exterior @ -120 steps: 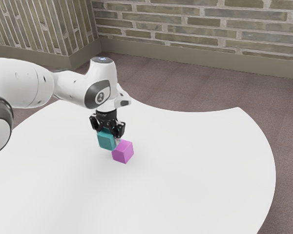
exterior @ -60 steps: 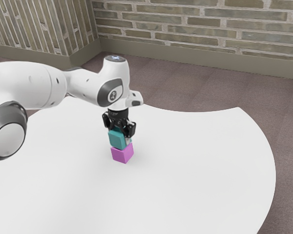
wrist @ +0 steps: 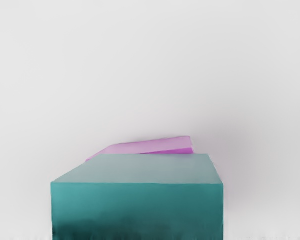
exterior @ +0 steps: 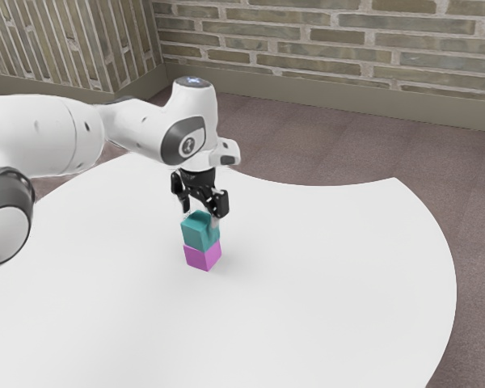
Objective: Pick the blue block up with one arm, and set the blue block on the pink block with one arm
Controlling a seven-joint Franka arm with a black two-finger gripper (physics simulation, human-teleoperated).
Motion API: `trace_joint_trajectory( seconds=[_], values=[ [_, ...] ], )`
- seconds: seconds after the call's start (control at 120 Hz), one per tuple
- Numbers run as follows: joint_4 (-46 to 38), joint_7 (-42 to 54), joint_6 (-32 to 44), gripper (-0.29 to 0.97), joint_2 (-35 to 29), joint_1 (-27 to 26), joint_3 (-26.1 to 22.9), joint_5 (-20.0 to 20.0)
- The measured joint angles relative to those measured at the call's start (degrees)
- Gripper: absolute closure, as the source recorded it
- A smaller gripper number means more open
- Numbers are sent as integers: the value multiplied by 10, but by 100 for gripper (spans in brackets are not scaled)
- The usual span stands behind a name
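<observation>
- A simulated white Franka arm [exterior: 81,141] reaches in from the exterior view's left over a round white table [exterior: 339,283]. A brick wall [exterior: 347,40] and a brownish floor [exterior: 347,145] lie behind.
- The blue block [exterior: 200,232], which looks blue-green, sits on top of the pink block [exterior: 202,257] near the middle of the table. The two make a small two-high stack.
- In the exterior view the stack looks roughly square. The blue block's edges lie close to the pink one's and it shows no tilt.
- The black gripper [exterior: 202,208] hangs straight over the stack. Its fingers are spread apart, with their tips about level with the blue block's top edge. The claw reads as released, not grasping the block.
- In the wrist view the blue block [wrist: 140,200] lies just under the hand. A strip of the pink block [wrist: 150,147] peeks out beyond its far edge, so the two are slightly offset or turned.
- Judgement: picking up and placing appear done, since the blue block rests on the pink block.
- What seems left is for the hand to rise clear without nudging the stack.
</observation>
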Motion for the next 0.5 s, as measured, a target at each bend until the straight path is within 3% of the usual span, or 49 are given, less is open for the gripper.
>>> trace_joint_trajectory(
  seconds=[0.1, 0.283, 0.5],
  values=[
    [-1, 4, -17, 3, -41, -44, 38, 1],
    [-6, 10, -81, 1, -164, -81, 45, 21],
    [24, 14, -187, 0, -295, -84, 41, 91]
  ],
)
